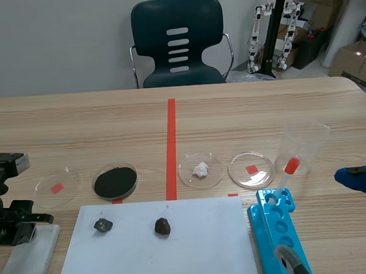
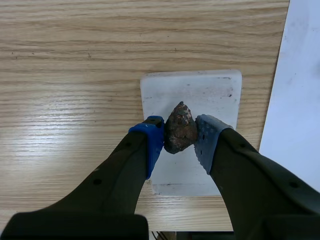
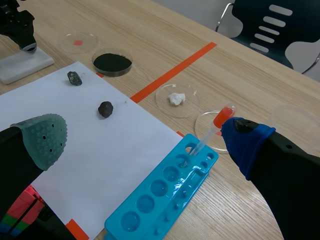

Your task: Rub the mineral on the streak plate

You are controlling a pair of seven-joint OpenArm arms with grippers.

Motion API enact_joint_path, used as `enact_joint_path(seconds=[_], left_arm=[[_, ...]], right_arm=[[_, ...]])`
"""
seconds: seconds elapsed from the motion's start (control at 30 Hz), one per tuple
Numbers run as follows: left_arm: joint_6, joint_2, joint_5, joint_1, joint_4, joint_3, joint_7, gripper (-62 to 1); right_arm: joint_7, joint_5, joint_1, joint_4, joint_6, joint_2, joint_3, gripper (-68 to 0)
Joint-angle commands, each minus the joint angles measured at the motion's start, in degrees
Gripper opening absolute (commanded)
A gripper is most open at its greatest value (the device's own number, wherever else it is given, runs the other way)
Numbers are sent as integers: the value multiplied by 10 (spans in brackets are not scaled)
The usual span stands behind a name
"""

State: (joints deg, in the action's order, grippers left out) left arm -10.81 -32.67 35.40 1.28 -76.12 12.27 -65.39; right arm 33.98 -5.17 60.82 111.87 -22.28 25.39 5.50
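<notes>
Left jaws pinched the mineral (image 2: 180, 129) over the streak plate (image 2: 200, 90), at nine o'clock from the paper (image 1: 159, 250), right jaws gaped empty, and no clear streak showed, so rubbing looked not yet done.

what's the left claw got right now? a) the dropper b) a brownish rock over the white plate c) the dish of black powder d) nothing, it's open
b: in the left wrist view the left claw is shut on a brownish rock, with the white streak plate beneath it.
</notes>
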Motion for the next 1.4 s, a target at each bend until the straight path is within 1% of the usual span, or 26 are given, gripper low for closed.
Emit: enact_joint_path(seconds=[0.0, 0.33, 0.83, 0.87, 0.93, 0.97, 1.03, 1.1, 1.2, 1.33, 1.37], left_arm=[[3, 7, 0, 12, 0, 3, 5, -519], [14, 26, 0, 24, 22, 7, 13, -519], [14, 26, -4, 24, 42, 7, 22, -519], [14, 26, -1, 24, 42, 7, 26, -519], [17, 26, 20, 24, 42, 7, 31, -519], [28, 26, 37, 24, 42, 7, 35, -519], [38, 26, 54, 24, 42, 7, 40, -519], [40, 26, 55, 24, 42, 7, 41, -519], [38, 26, 28, 24, 42, 7, 38, -519], [12, 26, -29, 24, 42, 7, 23, -519], [7, 26, -38, 24, 42, 7, 23, -519]], right_arm=[[8, -6, 0, 7, 0, 0, 0, -22], [8, -6, 0, 7, 0, 0, 0, -22], [8, -6, 0, 7, 0, 0, 0, -22], [8, -6, 0, 7, 0, 0, 0, -22], [8, -6, 0, 7, 0, 0, 0, -22], [8, -6, 0, 7, 0, 0, 0, -22], [8, -6, 0, 7, 0, 0, 0, -22], [8, -6, 0, 7, 0, 0, 0, -22], [8, -6, 0, 7, 0, 0, 0, -22], [8, -6, 0, 7, 0, 0, 0, -22], [8, -6, 0, 7, 0, 0, 0, -22]])
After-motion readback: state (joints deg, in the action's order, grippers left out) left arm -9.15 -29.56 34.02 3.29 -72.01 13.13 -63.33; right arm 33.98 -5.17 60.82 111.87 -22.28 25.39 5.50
